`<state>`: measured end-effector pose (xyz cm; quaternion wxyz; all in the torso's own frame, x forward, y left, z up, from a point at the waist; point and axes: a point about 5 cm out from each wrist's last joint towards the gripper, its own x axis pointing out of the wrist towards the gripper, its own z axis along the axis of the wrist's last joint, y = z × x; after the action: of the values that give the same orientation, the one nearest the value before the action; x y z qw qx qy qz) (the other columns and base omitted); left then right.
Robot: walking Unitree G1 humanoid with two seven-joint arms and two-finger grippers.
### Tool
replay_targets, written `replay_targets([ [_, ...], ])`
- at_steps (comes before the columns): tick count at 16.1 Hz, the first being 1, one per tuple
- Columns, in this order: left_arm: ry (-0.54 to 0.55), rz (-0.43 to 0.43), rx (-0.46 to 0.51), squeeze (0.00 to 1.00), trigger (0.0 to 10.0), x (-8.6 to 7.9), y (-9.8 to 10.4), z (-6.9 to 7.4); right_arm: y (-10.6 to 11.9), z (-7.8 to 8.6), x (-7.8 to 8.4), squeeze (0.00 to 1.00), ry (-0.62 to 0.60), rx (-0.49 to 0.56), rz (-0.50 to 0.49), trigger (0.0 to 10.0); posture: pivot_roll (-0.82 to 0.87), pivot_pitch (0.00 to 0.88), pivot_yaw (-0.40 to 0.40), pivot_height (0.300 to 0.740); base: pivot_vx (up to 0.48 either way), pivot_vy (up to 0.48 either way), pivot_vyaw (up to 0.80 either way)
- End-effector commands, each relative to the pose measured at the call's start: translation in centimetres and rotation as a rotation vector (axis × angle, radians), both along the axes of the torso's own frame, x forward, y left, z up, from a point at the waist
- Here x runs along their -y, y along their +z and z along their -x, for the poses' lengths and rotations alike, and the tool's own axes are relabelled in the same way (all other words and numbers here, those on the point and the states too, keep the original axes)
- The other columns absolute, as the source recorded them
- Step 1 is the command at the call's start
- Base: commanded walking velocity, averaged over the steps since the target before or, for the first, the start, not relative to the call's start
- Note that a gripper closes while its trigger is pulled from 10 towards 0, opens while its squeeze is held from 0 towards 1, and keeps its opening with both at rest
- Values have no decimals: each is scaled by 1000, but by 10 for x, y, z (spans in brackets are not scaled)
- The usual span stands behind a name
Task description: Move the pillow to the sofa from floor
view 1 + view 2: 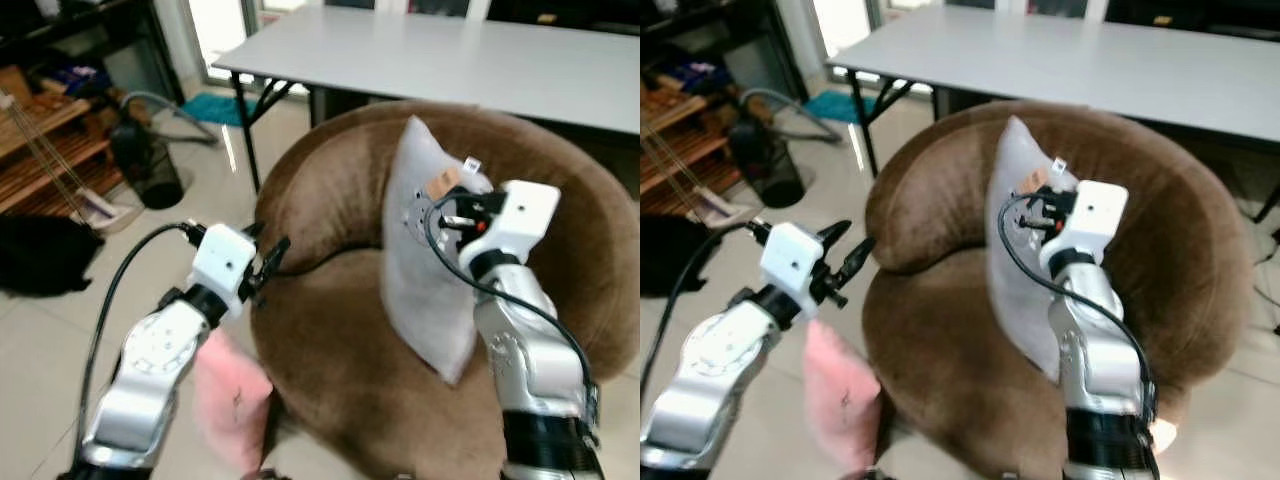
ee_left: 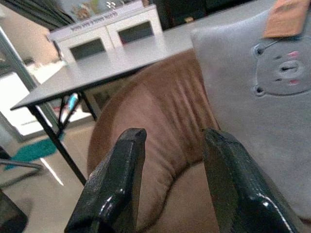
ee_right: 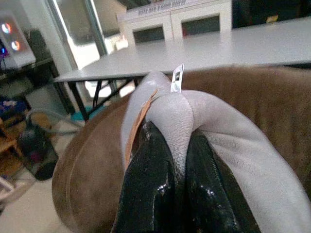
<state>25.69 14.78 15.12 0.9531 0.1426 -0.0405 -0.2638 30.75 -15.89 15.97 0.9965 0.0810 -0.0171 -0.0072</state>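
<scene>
While it stands upright on edge, the grey pillow (image 1: pixel 425 250) sits on the seat of the round brown sofa (image 1: pixel 330 370), leaning toward the backrest, with a little bear face stitched on one side and a tan tag plus a small white label near its top corner. Right gripper (image 3: pixel 177 141) is pinched tight on the pillow's upper edge, you can see the fabric bunched up between the two black fingers (image 3: pixel 150 179) in the right wrist view. Left gripper (image 1: pixel 268 262) hovers by the sofa's left rim, fingers spread a moderate way apart with nothing between them, pointing toward the pillow but well apart from it. Something pink and soft (image 1: pixel 232 400) hangs low just beside the sofa's left front edge, under the left arm; can't tell exactly what it is. Behind the sofa there's a grey folding table (image 1: pixel 450 60) with black legs. Off on the left side of the room: wooden shelving (image 1: pixel 50 150), a dark vacuum-looking thing (image 1: pixel 140 150) with a hose, a black bag (image 1: pixel 40 255) on the tiled floor (image 1: pixel 150 250), and a teal mat (image 1: pixel 215 105) near the window.
</scene>
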Motion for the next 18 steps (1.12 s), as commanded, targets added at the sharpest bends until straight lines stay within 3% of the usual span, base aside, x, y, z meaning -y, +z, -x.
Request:
replay_targets([
  [1, -47, -4, -26, 0, 10000, 1, 1, 6, 7, -7, 0, 0, 1, 45, 14, 10000, 24, 109, 45, 740, 0, 0, 0],
  [2, -112, -28, -106, 0, 10000, -2, -6, 17, -7, -22, 4, 0, -19, -12, 27, 10000, 44, 142, 58, 740, 0, 0, 0],
  [4, -196, -52, -175, 0, 10000, -4, -9, 30, -23, -41, 16, 0, -93, -81, 24, 10000, 71, 176, 79, 740, 0, 0, 0],
  [5, -214, -81, -178, 0, 10000, -5, -7, 33, -30, -55, 30, 0, -174, -126, 20, 10000, 104, 196, 86, 740, 0, 0, 0],
  [7, -206, -93, -169, 0, 10000, -8, -2, 31, -30, -63, 46, 0, -257, -157, 33, 10000, 128, 198, 84, 740, 0, 0, 0],
  [8, -195, -105, -162, 0, 10000, -12, 3, 30, -23, -70, 58, 1000, -294, -152, 75, 10000, 152, 203, 82, 740, 0, 0, 0],
  [11, -183, -115, -164, 0, 10000, -17, 8, 31, -7, -77, 77, 1000, -348, -132, 189, 10000, 164, 212, 76, 740, 0, 0, 0],
  [14, -169, -103, -161, 0, 10000, -16, 7, 30, 25, -84, 96, 1000, -388, -56, 373, 10000, 146, 200, 70, 740, 0, 0, 0],
  [15, -167, -94, -159, 0, 10000, -14, 6, 28, 31, -84, 98, 455, -380, -34, 407, 10000, 136, 191, 71, 740, 0, 0, 0],
  [16, -157, -83, -152, 0, 10000, -11, 4, 25, 37, -85, 100, 0, -364, -13, 430, 10000, 128, 184, 71, 740, 0, 0, 0],
  [18, -134, -65, -143, 0, 10000, -7, 0, 19, 45, -86, 103, 0, -343, 19, 465, 10000, 104, 161, 77, 740, 0, 0, 0],
])
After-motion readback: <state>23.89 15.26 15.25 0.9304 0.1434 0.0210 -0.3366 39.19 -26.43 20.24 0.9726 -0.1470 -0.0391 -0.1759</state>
